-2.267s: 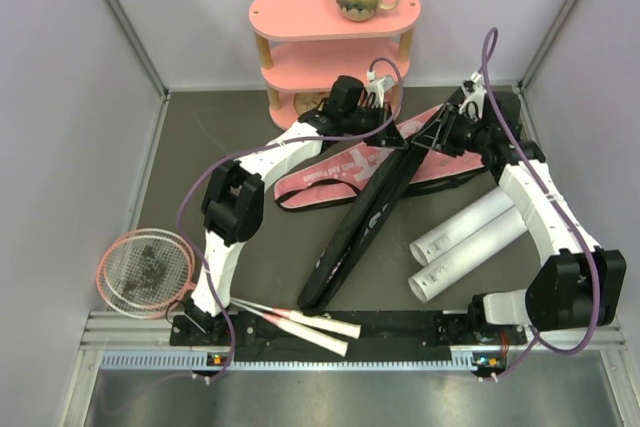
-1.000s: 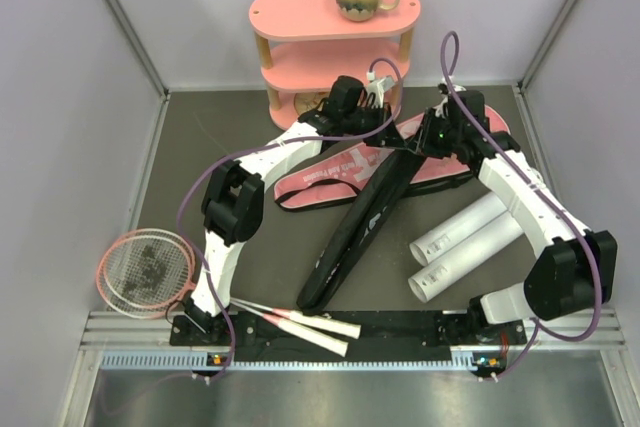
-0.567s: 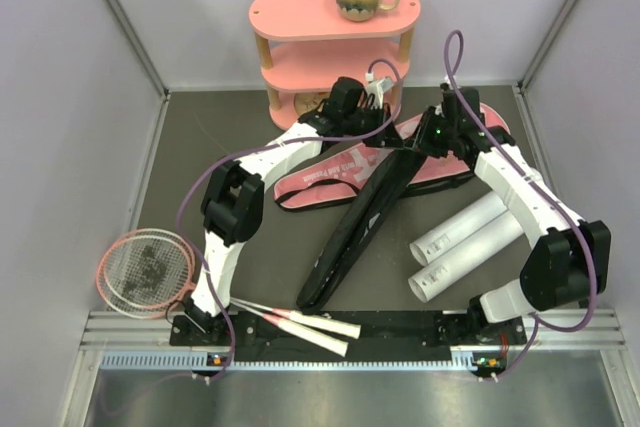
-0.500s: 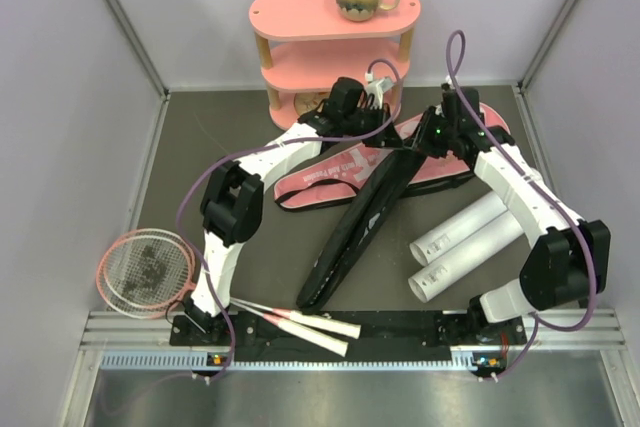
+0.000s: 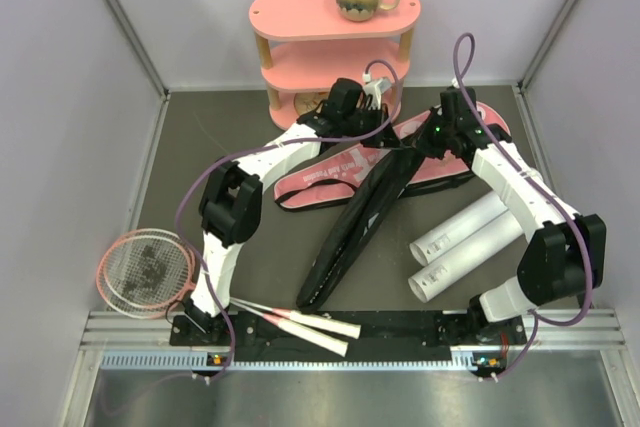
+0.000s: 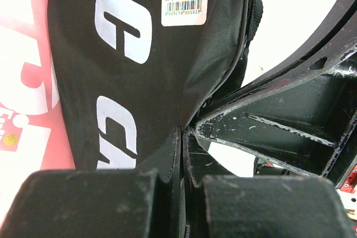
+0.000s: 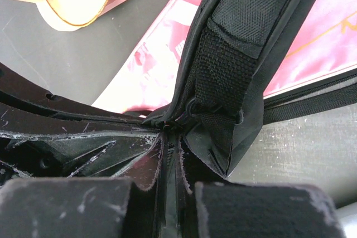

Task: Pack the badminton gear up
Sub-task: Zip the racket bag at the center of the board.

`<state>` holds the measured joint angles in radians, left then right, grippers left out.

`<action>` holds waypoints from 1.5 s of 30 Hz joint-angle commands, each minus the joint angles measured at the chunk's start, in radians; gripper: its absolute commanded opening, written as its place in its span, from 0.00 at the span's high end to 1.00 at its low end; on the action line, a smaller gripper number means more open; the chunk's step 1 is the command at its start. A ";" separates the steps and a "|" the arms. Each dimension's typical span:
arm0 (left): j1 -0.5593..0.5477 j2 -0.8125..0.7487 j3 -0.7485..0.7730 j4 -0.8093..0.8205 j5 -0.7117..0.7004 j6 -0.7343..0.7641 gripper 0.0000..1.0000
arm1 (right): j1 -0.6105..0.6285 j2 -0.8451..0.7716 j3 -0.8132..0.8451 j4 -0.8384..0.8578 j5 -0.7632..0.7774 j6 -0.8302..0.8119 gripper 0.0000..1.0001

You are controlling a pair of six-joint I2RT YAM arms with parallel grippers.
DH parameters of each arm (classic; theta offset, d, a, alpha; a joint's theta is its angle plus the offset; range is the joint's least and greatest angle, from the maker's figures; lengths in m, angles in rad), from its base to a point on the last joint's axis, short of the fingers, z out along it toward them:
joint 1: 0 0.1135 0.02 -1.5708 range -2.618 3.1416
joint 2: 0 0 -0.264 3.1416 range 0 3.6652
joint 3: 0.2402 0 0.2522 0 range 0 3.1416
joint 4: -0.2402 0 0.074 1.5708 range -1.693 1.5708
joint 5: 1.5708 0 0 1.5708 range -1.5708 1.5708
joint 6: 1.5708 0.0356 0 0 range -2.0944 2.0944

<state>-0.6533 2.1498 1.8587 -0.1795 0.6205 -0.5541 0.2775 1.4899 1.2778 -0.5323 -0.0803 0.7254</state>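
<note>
Jaws L+R both clenched on far end of black CROSSWAY bag (image 5: 355,222). I see its long axis diag on desk (image 5: 200,137), far-right to near-left, crossing pink bag (image 5: 320,179); white tubes (image 5: 465,242) at its right.

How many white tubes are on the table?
2. The far tube and the near tube lie side by side, right of the black bag. Others may be hidden.
</note>
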 commanded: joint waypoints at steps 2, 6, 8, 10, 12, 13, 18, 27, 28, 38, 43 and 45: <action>-0.019 -0.114 -0.001 0.080 0.062 -0.010 1.00 | 0.008 -0.011 -0.008 0.022 0.014 -0.029 1.00; -0.006 -0.120 -0.012 0.080 0.045 -0.007 1.00 | -0.015 -0.063 -0.043 0.017 -0.029 -0.162 1.00; -0.002 -0.114 -0.006 0.078 0.041 -0.007 1.00 | -0.015 -0.089 -0.052 0.014 -0.053 -0.251 1.00; 0.004 -0.104 0.002 0.071 0.056 -0.009 1.00 | -0.015 -0.102 -0.052 -0.011 -0.046 -0.331 1.00; 0.006 -0.102 0.004 0.064 0.064 -0.001 1.00 | -0.026 -0.120 -0.058 -0.018 -0.035 -0.372 1.00; 0.006 -0.103 0.004 0.064 0.068 -0.001 1.00 | -0.031 -0.126 -0.064 -0.017 -0.033 -0.397 1.00; 0.004 -0.113 -0.001 0.058 0.076 -0.003 1.00 | -0.087 -0.160 -0.074 0.001 -0.108 -0.327 0.98; 0.003 -0.117 -0.010 0.068 0.088 -0.015 1.00 | -0.075 -0.206 -0.130 0.117 -0.191 -0.276 0.60; 0.001 -0.119 -0.010 0.068 0.087 -0.013 1.00 | -0.074 -0.203 -0.127 0.121 -0.193 -0.299 0.60; -0.003 -0.120 -0.004 0.071 0.088 -0.017 1.00 | -0.060 -0.140 -0.090 0.130 -0.190 -0.310 0.72; -0.006 -0.119 -0.003 0.074 0.088 -0.018 1.00 | -0.049 -0.119 -0.077 0.140 -0.179 -0.310 0.68; -0.009 -0.117 -0.003 0.074 0.090 -0.020 1.00 | -0.040 -0.112 -0.068 0.140 -0.177 -0.308 0.66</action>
<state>-0.6510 2.1178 1.8416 -0.1715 0.6613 -0.5560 0.2180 1.3670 1.1526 -0.4370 -0.2630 0.4278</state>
